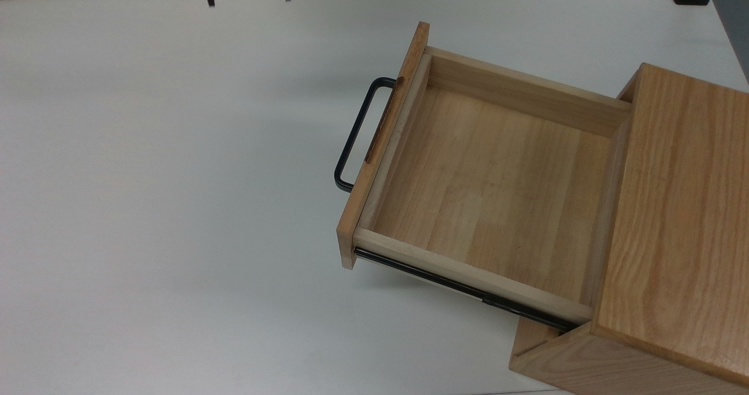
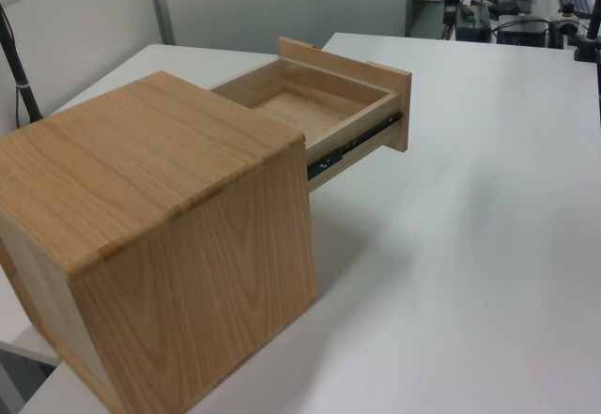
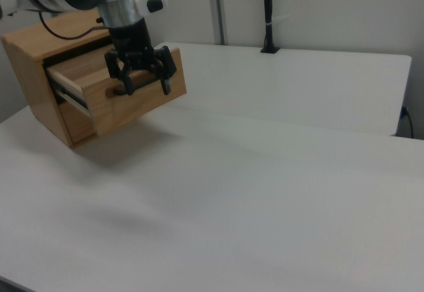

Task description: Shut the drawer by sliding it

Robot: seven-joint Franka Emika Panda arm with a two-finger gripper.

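A white table (image 3: 278, 173) spreads out before the cabinet (image 2: 160, 245), whose drawer (image 1: 480, 190) stands pulled well out with its handle (image 1: 354, 137) over the tabletop, the gripper (image 3: 144, 82) hanging spread apart in front of the drawer, grey partition walls (image 3: 318, 10) behind.

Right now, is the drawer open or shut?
Open. The drawer is pulled well out of the cabinet, its bare inside floor and black side rail exposed, handle pointing away from the cabinet.
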